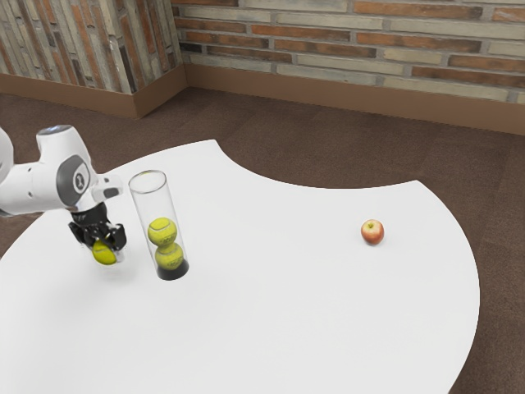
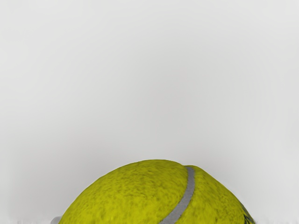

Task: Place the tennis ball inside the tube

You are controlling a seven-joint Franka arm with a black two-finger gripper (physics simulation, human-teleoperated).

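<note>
Tennis ball (image 1: 103,253) and hand (image 1: 105,248) sit together at about nine o'clock on our round white bench (image 1: 287,328), if we read the exterior view as a clock face with twelve at the far side. We have the hand part-open, its two fingers closed on the ball from opposite sides and spread only as wide as the ball between them. The ball hangs below the hand, low over the bench and outside the tube (image 1: 154,201). In the wrist view we see its yellow-green felt close up, with a grey seam curving across it.

From our hand, the tube stands near, at three o'clock, and does not touch the ball we hold. It is tall and clear, set on a black base (image 1: 173,272), with its round mouth (image 1: 148,175) open and higher than the ball. Inside it we can make out two more tennis balls, the lower ball (image 1: 170,256) just above the base and the upper ball (image 1: 162,231) resting on it.

Well apart from the tube, between two and three o'clock from it, we see a red and yellow apple (image 1: 372,232). The bench edge curves inward between twelve and two o'clock.
</note>
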